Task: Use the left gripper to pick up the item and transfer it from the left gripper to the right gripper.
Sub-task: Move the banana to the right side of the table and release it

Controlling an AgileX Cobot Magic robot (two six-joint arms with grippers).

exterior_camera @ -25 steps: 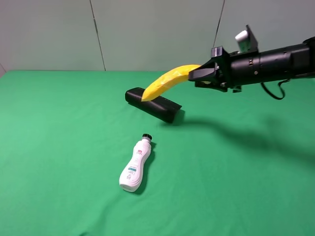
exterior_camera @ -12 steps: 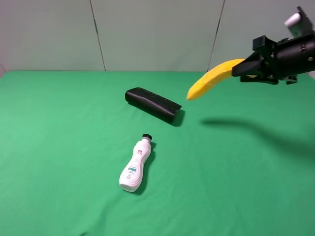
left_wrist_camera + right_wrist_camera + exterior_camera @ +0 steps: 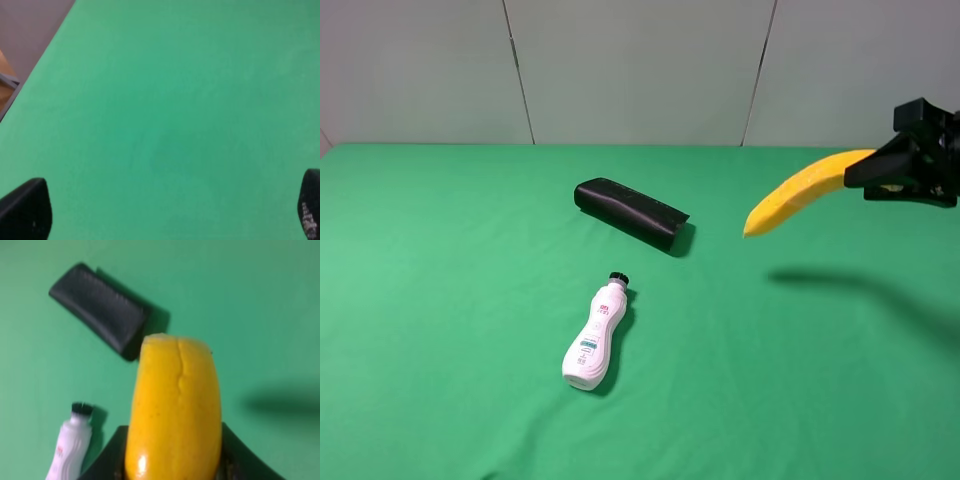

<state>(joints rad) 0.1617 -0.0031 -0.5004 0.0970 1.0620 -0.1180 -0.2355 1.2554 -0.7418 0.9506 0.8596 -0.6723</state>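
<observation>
Banana (image 3: 800, 192) held in the air by the right gripper (image 3: 880, 168), over the right side of the green tabletop (image 3: 440, 300).
The right gripper's fingers (image 3: 107, 460) are clamped on one end of the banana, one on each side. Its free end slopes down toward the middle, clear of the tabletop. A black case (image 3: 630, 213) lies near the middle, and a white bottle (image 3: 595, 335) lies in front of it, both well apart from the banana. The left gripper (image 3: 165, 212) shows only in its wrist view, its two black fingers (image 3: 27, 209) wide apart over bare tabletop.
</observation>
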